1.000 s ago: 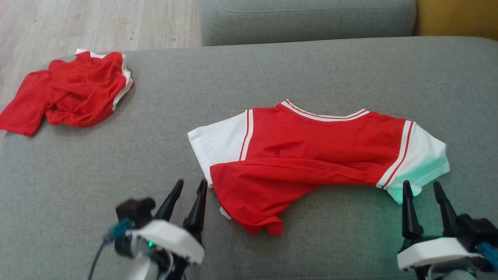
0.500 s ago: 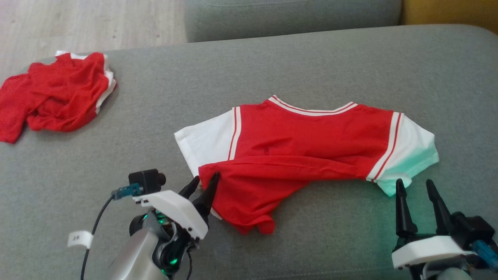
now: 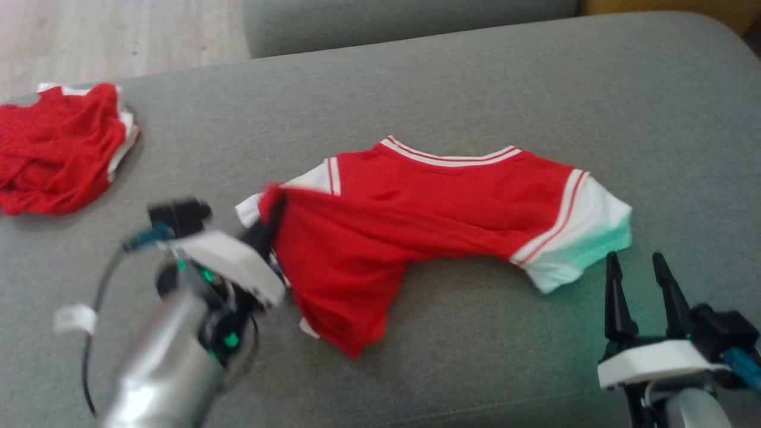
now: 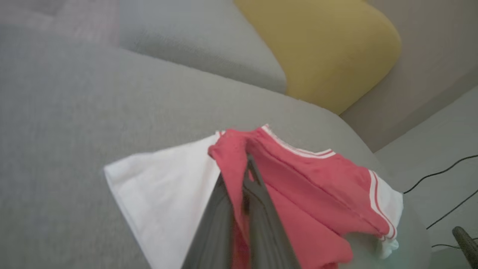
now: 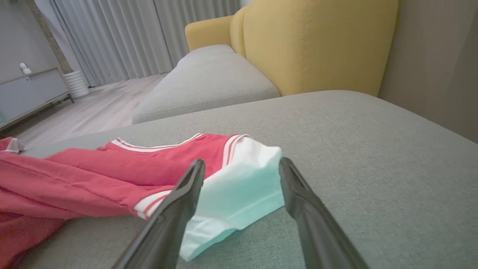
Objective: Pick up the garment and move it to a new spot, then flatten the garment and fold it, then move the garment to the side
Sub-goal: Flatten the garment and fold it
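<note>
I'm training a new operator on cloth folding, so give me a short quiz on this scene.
1. True or false: the right claw is gripping the shirt.
2. What has the left claw pinched? A) the white sleeve B) red fabric of the shirt C) nothing
3. What lies at the left end of the sofa in the head view?
Key: 1. False: its jaws stand open, just short of the sleeve. 2. B. 3. A crumpled red garment.
</note>
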Controlling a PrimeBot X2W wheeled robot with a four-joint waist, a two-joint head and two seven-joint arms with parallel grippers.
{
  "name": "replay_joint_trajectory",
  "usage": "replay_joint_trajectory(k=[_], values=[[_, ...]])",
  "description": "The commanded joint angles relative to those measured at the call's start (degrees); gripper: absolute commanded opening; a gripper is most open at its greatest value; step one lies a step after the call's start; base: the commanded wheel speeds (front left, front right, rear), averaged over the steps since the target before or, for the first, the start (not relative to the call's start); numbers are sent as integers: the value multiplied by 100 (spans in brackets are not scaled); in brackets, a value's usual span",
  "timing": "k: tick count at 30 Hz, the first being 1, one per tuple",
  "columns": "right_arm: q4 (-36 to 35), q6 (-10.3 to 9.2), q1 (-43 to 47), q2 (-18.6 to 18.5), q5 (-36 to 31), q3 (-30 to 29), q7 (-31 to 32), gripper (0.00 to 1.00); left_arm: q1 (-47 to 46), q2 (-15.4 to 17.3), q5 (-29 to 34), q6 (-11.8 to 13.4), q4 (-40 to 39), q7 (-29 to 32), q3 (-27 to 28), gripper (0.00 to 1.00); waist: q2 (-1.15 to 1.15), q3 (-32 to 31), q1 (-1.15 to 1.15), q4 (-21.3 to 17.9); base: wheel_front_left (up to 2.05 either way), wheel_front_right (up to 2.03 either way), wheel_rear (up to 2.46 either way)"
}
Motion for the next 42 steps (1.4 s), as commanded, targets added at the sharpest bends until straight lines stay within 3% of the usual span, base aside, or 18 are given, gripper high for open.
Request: replay_joint_trajectory(k=[1, 7, 12, 19, 26, 34, 37, 42], values=[[-156, -4, -260, -54, 49, 164, -77, 100, -546, 240, 59, -35, -209, -86, 179, 0, 0, 37, 0, -125, 0, 0, 0], [-134, -4, -403, -42, 185, 333, -77, 100, -1570, 844, 299, -36, -275, 121, -2, 0, 0, 143, 0, -603, 0, 0, 0], [-286, -4, -539, -32, 329, 774, -77, 100, -2564, 1538, 708, -36, -72, 221, -255, 0, 0, 318, 0, -1143, 0, 0, 0], [-570, -4, -660, -30, 540, 1044, -78, 100, -3440, 1954, 991, -36, 287, -179, -632, 0, 0, 460, 0, -1417, 0, 0, 0], [-634, -4, -650, -30, 482, 904, -78, 100, -3594, 2015, 976, -36, 346, -501, -1203, 0, 0, 416, 0, -1257, 0, 0, 0], [-746, -4, -253, -30, 383, 496, -78, 100, -2371, 2353, 385, -28, -947, -547, -1696, 0, 0, 128, 0, -617, 0, 0, 0], [-805, -4, -75, -30, 329, 331, -78, 100, -1738, 2570, 231, 110, -1754, -387, -1797, 0, 0, 32, 0, -307, 0, 0, 0], [-924, -4, 61, -29, 260, 213, -78, 100, -595, 2851, 46, 602, -3133, -132, -2059, 0, 0, 5, 0, 58, 0, 0, 0]])
